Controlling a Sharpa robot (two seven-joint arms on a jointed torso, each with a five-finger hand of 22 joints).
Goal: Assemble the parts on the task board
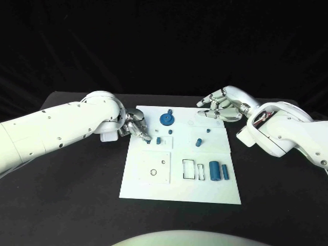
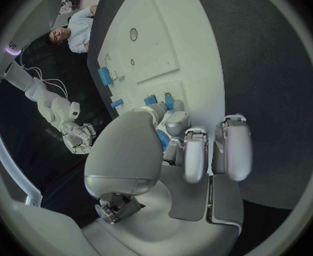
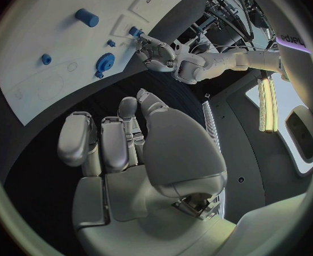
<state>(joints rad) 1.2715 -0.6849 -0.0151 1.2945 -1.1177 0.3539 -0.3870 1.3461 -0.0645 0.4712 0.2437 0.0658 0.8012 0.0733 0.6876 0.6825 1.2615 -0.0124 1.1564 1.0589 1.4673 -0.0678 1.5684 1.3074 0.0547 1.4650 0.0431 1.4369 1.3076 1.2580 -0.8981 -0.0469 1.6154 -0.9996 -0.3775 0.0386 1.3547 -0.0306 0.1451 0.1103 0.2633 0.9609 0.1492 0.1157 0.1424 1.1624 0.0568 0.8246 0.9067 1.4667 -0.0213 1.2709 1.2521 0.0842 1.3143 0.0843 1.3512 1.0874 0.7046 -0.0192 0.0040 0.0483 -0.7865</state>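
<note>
Keep the left hand [image 1: 137,128] low over the task board [image 1: 180,192], its fingers closed round a small blue part [image 2: 161,137] at the board's left edge, and lower it straight into its seat. Which way the part's long axis points cannot be told. The right hand [image 1: 222,107] hovers at the board's far right corner, fingers loosely curled, holding nothing.

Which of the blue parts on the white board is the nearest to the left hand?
The small blue part at the board's left edge, right at the fingertips of the left hand. The round blue gear and the blue cylinders lie farther away.
</note>
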